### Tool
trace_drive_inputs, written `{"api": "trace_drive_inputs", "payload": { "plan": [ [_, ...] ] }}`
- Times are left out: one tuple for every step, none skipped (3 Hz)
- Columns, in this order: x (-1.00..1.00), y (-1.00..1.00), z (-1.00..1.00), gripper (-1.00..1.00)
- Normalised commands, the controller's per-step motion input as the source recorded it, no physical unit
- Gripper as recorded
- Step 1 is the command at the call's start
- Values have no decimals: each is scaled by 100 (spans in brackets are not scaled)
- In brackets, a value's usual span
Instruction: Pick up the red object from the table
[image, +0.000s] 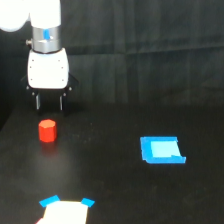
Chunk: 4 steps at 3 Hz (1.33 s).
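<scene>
The red object (47, 130) is a small bright red-orange faceted block standing on the black table (110, 180) at the exterior view's left. My gripper (49, 103) hangs directly above it, white-bodied with two dark fingers (37, 101) pointing down. The fingers stand apart with nothing between them, so the gripper is open. A small gap separates the fingertips from the top of the block.
A flat blue rectangular piece (162, 150) lies on the table at the exterior view's right. A white shape with blue corners (66, 210) shows at the bottom edge, below the block.
</scene>
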Motion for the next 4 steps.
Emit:
{"api": "trace_drive_inputs", "payload": {
  "plan": [
    [-5,-100,18,100],
    [-34,-100,13,100],
    [1,-100,-53,-39],
    [83,-91,-16,50]
  ]
}}
